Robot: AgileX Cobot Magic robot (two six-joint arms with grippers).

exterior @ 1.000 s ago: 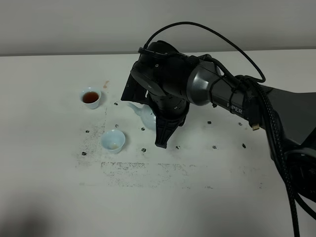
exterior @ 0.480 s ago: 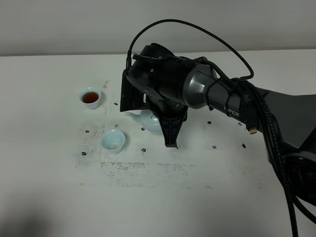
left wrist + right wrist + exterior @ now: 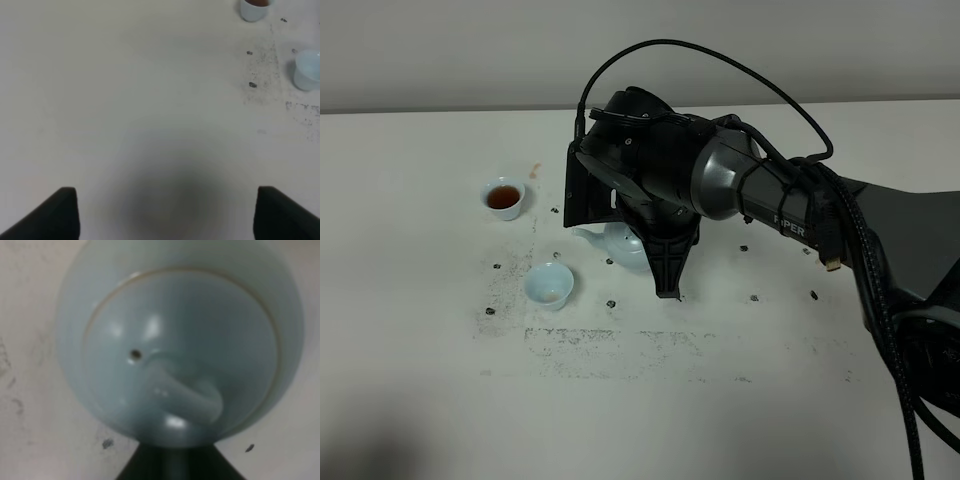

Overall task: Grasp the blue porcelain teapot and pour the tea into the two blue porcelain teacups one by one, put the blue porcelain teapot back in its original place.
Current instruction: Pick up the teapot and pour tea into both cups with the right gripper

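Holding teapot (image 3: pixel 618 243) tilted — right end effector (image 3: pixel 663 272), spout toward cup (image 3: pixel 549 285)

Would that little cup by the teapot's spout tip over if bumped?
Probably easily: the cup flares wide at the rim and looks nearly empty, so likely light. Its glossy glaze may let it slide on the table first. It looks like porcelain, so it could chip.

pale blue teapot (image 3: pixel 620 244), reddish-brown tea (image 3: pixel 503 196)
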